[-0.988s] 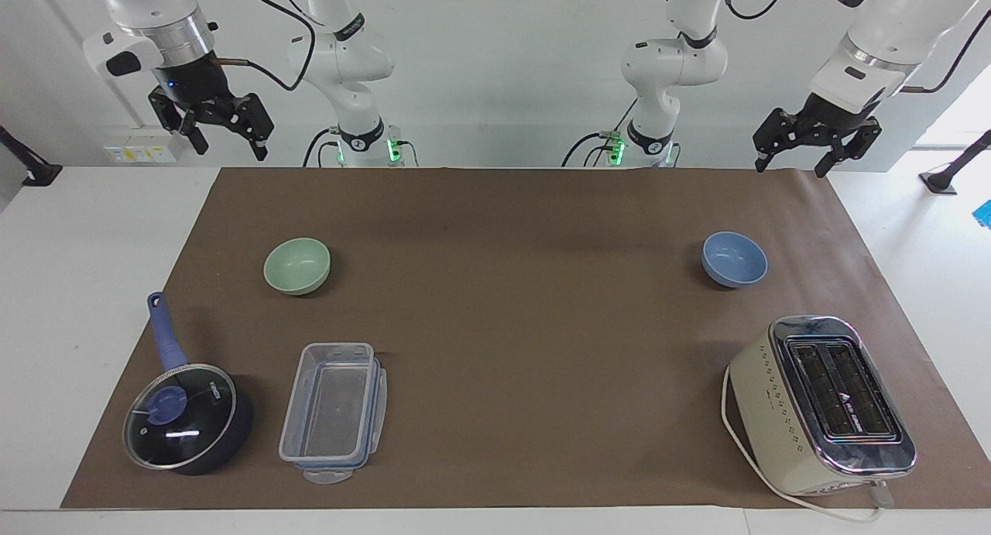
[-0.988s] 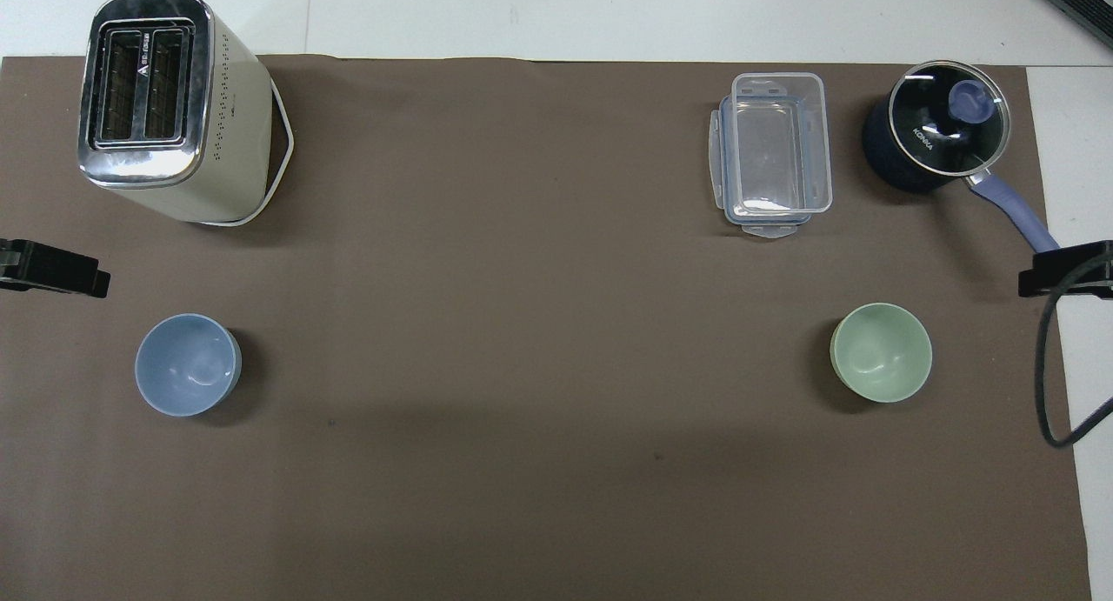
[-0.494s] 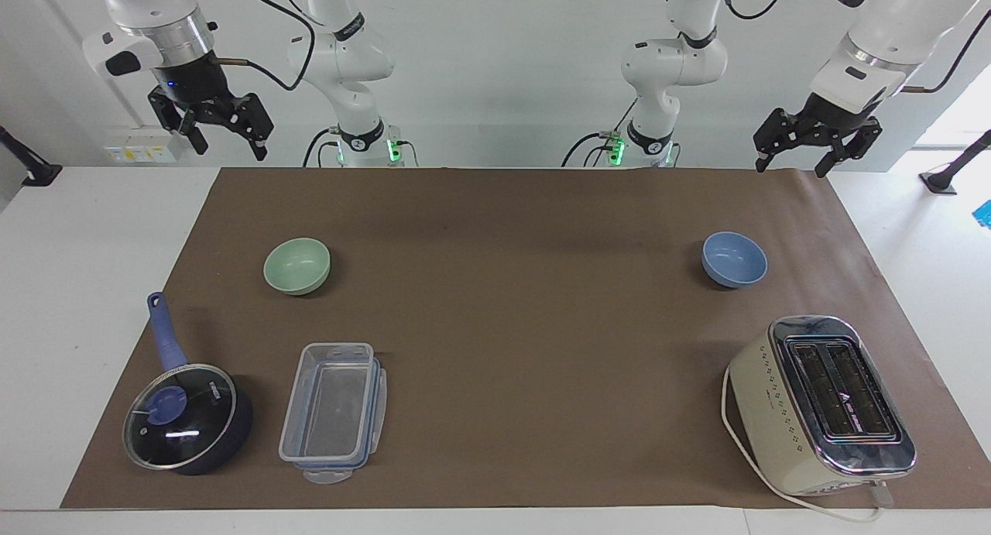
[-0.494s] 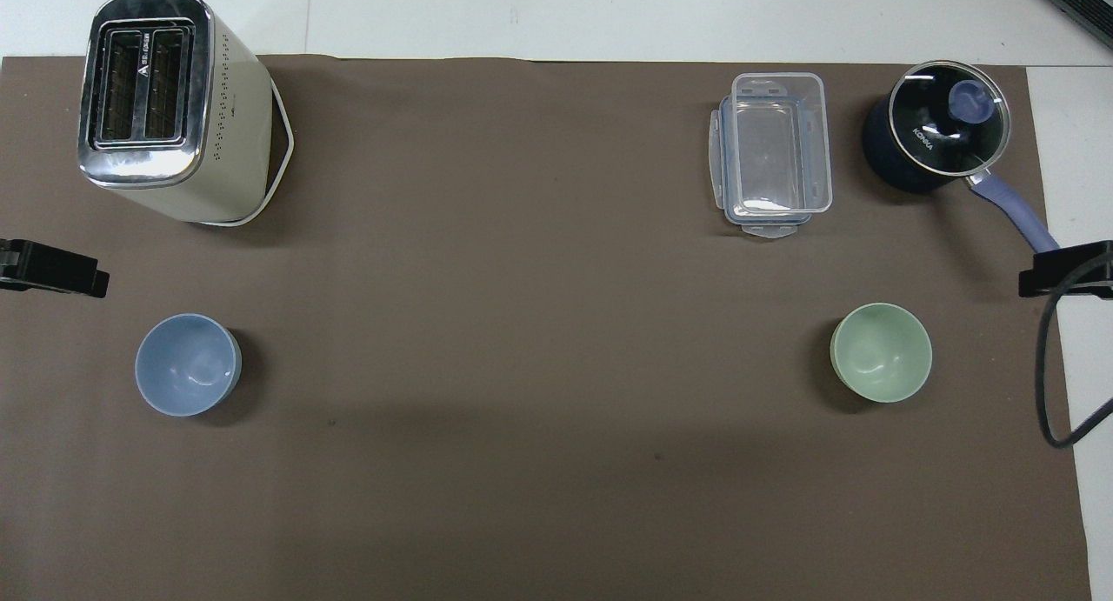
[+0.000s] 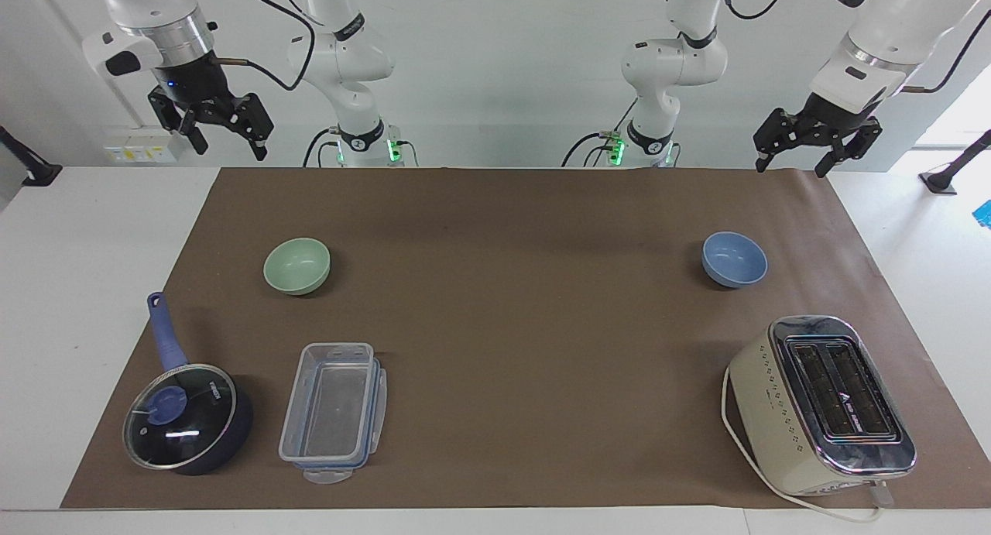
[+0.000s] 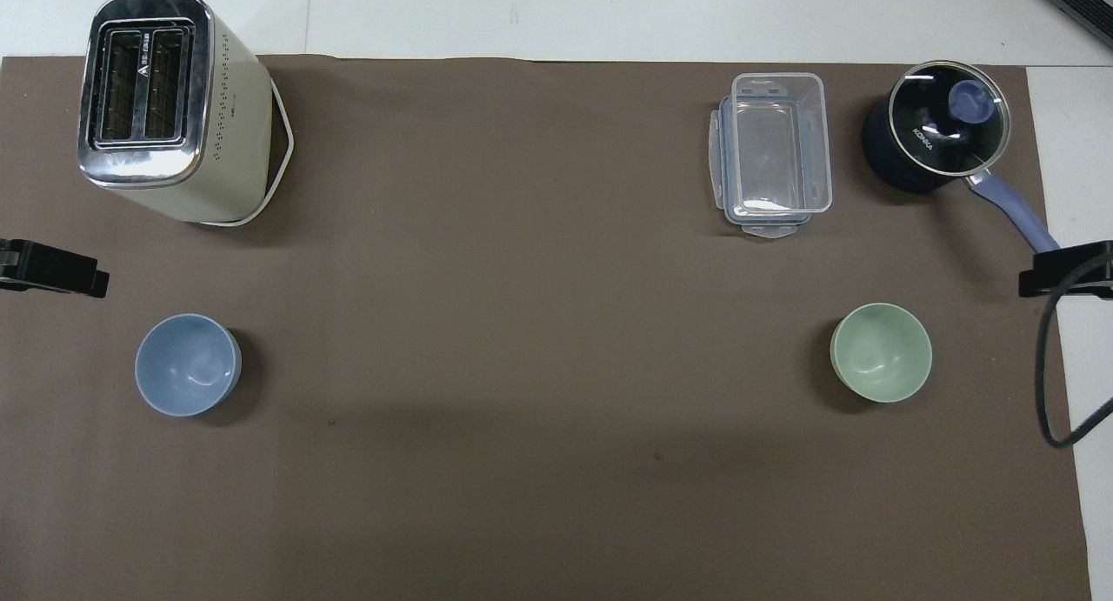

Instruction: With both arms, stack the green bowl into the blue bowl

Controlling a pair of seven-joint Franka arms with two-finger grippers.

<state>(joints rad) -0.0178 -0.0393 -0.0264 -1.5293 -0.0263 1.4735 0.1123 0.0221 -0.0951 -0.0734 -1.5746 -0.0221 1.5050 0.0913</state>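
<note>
Brown paper covers a white table point(image 5: 93, 287) before a pale wall, seen from the facing camera. Going across that view: the right gripper point(image 5: 224, 142) hangs in the air with its jaws apart and nothing between them, above the table's edge at the right arm's end. The green bowl point(image 5: 296, 265) sits upright on the paper, down and forward of that gripper and well apart from it; being round, it has no long axis. A lidded saucepan point(image 5: 188, 419), whose glass lid reads "KONKA" in the overhead view, and a clear plastic box point(image 5: 334, 409) lie farther from the robots. The blue bowl point(image 5: 734, 259) stands toward the left arm's end, well apart from the green one. A toaster point(image 5: 821, 405) carries a small white mark between its slots, unreadable. The left gripper point(image 5: 796, 159), likewise spread and empty, hangs over the paper's edge. By judgement, the right arm is nearer the green bowl, the left nearer the blue.
</note>
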